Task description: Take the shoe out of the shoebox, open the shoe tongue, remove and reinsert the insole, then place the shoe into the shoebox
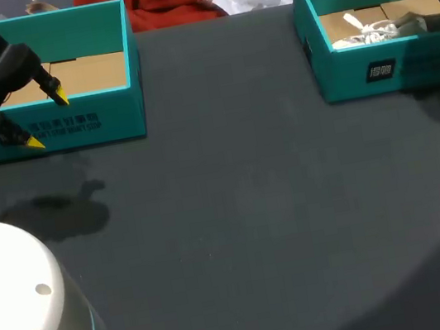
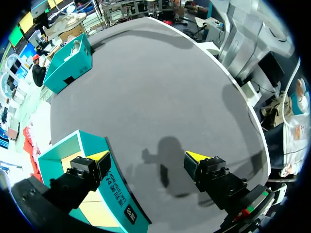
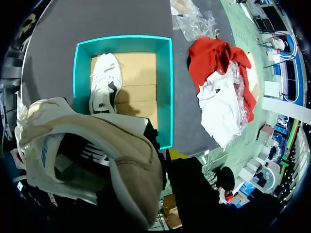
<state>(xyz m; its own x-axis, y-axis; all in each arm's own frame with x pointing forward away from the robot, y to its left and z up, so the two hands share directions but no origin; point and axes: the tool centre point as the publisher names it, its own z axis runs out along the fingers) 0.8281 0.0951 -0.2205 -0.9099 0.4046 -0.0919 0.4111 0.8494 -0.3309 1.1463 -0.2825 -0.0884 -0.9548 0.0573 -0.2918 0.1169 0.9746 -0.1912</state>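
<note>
Seen from above, our left gripper (image 1: 47, 119) hangs at the front wall of an open teal box (image 1: 112, 119) at the table's (image 1: 252, 210) far left, its jaws spread wide and gripping nothing. One yellow tip is over the box's brown cardboard floor and the other is outside the wall. The left wrist view confirms the wide gap, with one finger above the box wall and the other above bare grey table. It also picks out the gripper's shadow on the cloth. The shoebox (image 1: 406, 73) stands well apart at the far right, and from above only part of a white shoe (image 1: 366, 31) with loose laces shows inside it. The right wrist view looks straight down into that shoebox. There the white shoe lies along one side wall, with cardboard floor bare beside it. A second, beige and white shoe (image 3: 97, 145) hangs close under the camera, above the box's near wall. It covers most of our right gripper (image 3: 163, 164), which is gripping it.
</note>
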